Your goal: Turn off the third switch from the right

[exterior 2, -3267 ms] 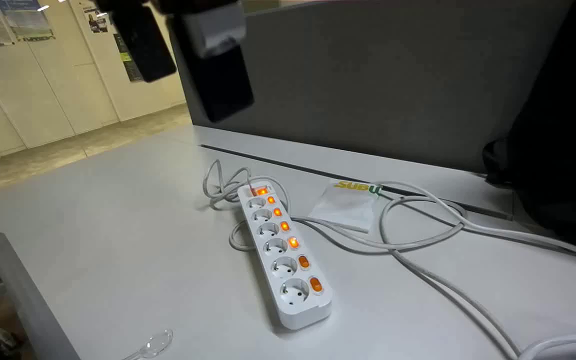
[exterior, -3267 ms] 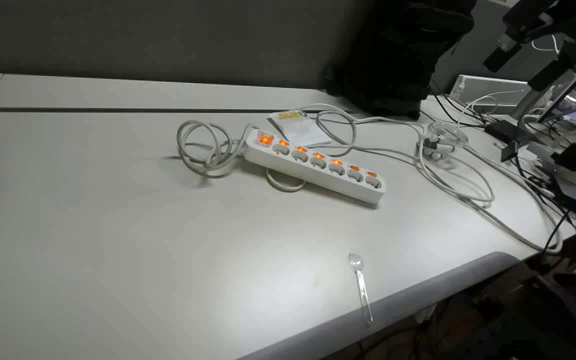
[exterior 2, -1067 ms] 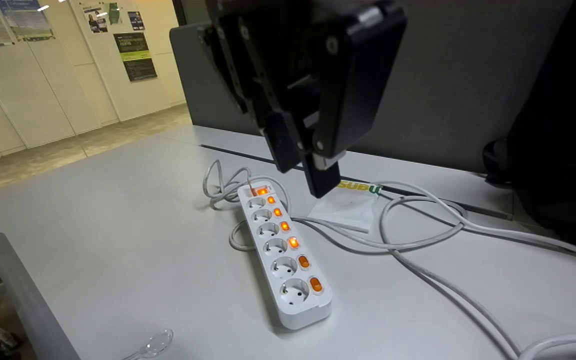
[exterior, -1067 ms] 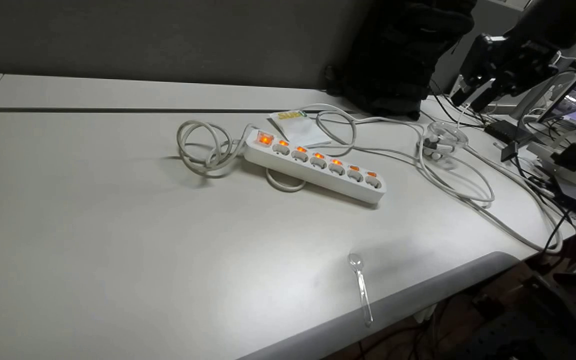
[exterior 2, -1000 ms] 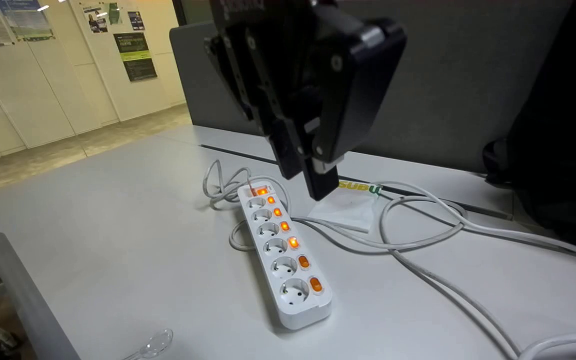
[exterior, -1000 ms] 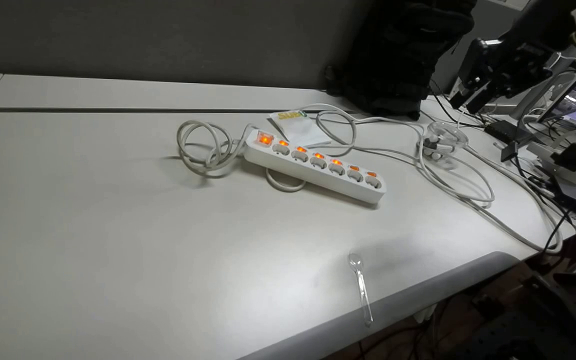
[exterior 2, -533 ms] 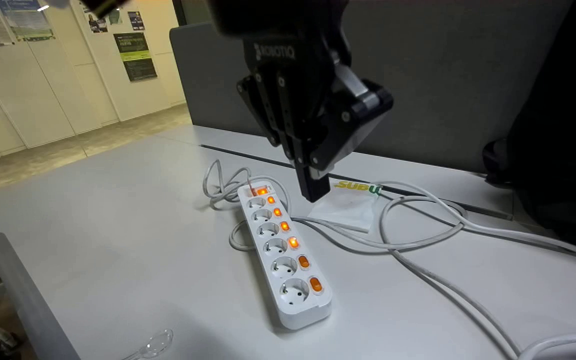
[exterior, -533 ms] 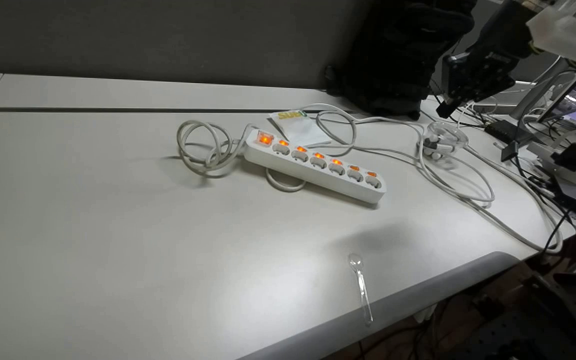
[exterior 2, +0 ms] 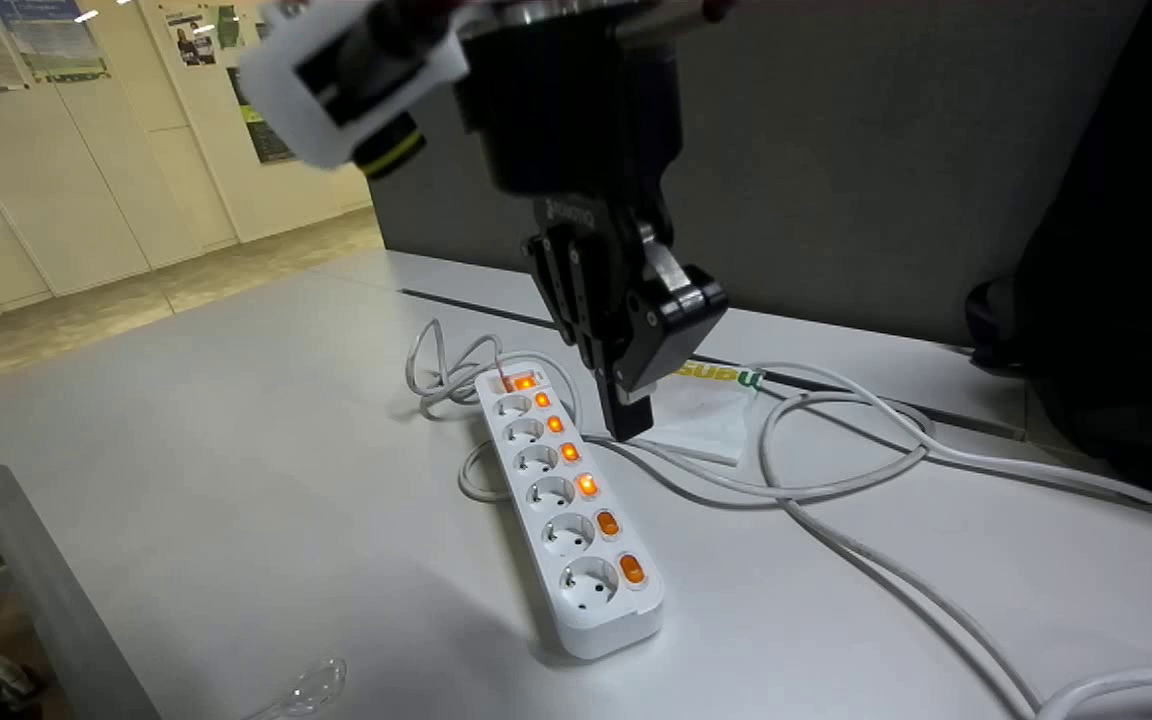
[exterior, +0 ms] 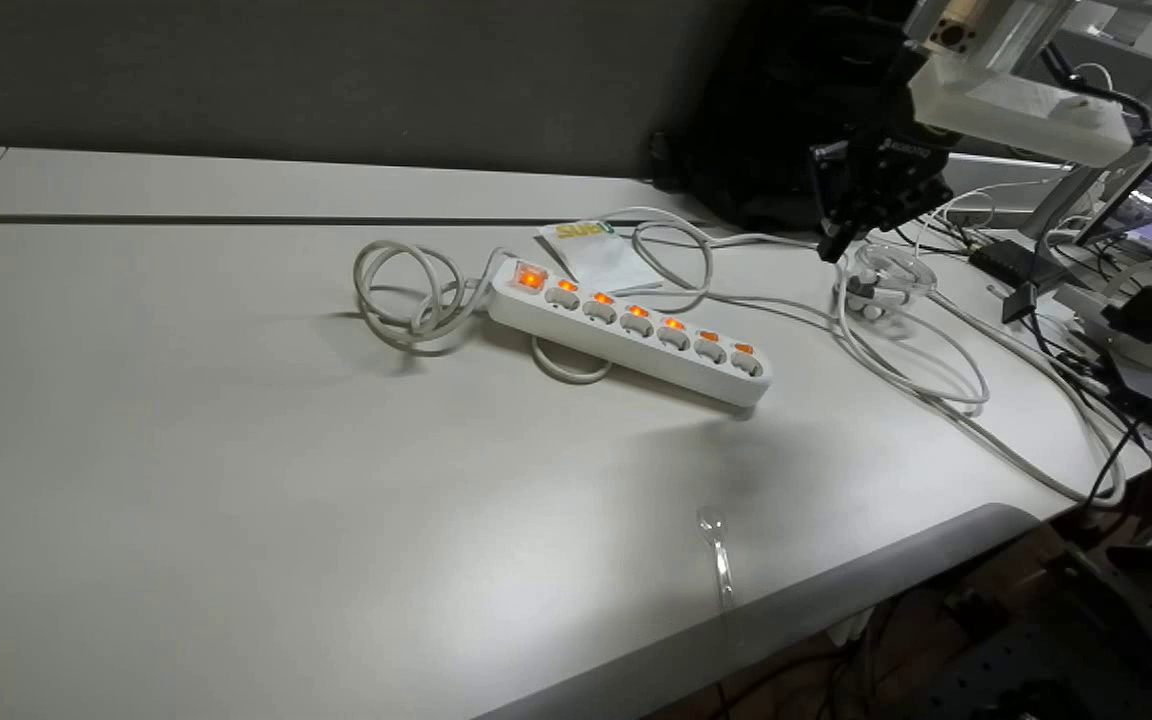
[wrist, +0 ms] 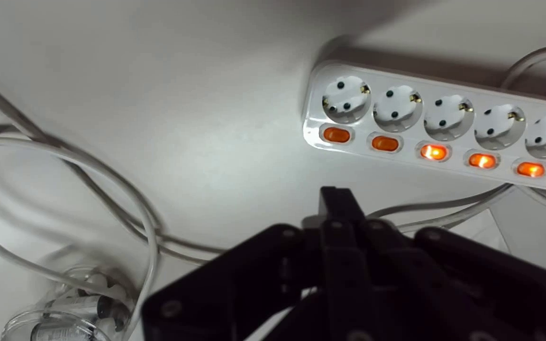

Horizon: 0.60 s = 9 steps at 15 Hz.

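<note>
fingers [exterior 2: 628, 416], clenched together on nothing, hang above the bench [exterior: 286, 450], not touching the white power strip [exterior: 624, 348]. along its top, the third switch from the right [wrist: 433, 152] glows, so turning it off looks undone; reaching down and pressing both remain.

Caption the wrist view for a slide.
Closed end effector not yet touching a white power strip; the target switch, third from the left in frame, glows orange.

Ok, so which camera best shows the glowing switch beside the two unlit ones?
The wrist view: that glowing switch appears largest there, seen from above with nothing covering it. Both exterior views also show it lit and uncovered, but smaller and more slanted.
</note>
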Available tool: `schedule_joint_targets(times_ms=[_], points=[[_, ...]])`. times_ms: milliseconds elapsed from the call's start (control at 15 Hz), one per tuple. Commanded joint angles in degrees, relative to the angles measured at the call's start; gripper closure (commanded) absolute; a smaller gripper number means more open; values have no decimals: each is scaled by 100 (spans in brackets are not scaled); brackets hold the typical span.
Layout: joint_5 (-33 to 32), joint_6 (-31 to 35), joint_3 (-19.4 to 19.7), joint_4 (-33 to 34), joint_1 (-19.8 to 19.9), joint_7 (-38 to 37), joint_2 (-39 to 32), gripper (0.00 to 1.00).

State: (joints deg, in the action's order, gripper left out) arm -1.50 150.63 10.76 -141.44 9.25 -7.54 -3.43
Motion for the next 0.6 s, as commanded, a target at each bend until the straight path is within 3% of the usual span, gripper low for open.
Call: schedule_joint_targets(times_ms=[0,333,400,533], points=[[-201,-213,-94,483,-189,-889,-515,100],[359,-701,-308,878,-416,-969,-964,100],[201,-372,-230,580,-400,-820,-801,99],[311,-502,-285,710,-450,-820,-924,99]])
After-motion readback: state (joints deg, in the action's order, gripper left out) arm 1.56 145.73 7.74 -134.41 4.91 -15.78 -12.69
